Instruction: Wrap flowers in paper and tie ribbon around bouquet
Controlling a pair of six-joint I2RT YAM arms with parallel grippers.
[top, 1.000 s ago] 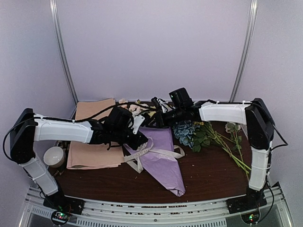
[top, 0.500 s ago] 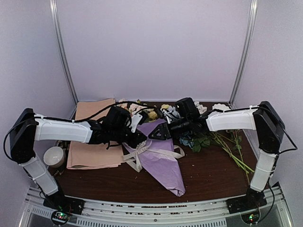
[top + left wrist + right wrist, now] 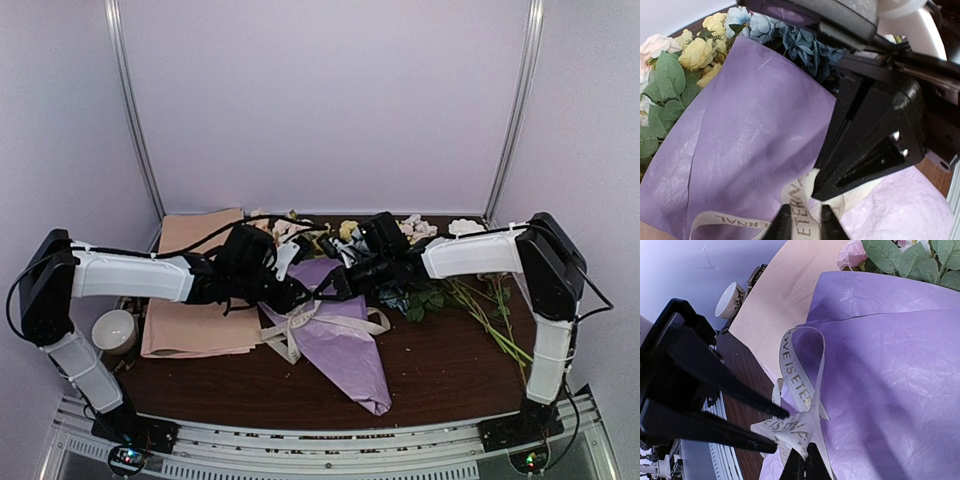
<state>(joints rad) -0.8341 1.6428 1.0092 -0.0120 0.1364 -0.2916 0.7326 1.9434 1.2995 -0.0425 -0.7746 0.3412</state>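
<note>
Bouquet (image 3: 345, 350) lies flat mid-counter (image 3: 450, 375), narrow tip pointing near & a bit right, wide end far. Paper (image 3: 750, 130) forms the cone, lilac face out, creased. Flowers (image 3: 696, 52) (yellow blooms, pale pink roses, green leaves) stick out of the far wide end. Ribbon (image 3: 796, 377) goes round the cone approx. midway, w/ loose loops & tails spilling off its left & right sides onto the counter; printed lettering shows on it.

Both arms reach in from either side & meet over the cone's far half, hands nearly tip to tip. R hand (image 3: 804, 464): fingers together, clamped on a bunched bit of ribbon, w/ one loop standing up above the paper. L hand (image 3: 802, 229): fingers (image 3: 782, 227) a little apart, a ribbon strip running thru the gap, tips just beside the R hand's tip.

Left of bouquet: tan-peach sheets (image 3: 195, 300) lying flat, w/ a small white cup (image 3: 113, 330) at their near-left edge. Right of bouquet: blue hydrangea bunch (image 3: 805, 47), heads just beside the cone's far right edge, stems (image 3: 485, 310) trailing near-right across the counter.
</note>
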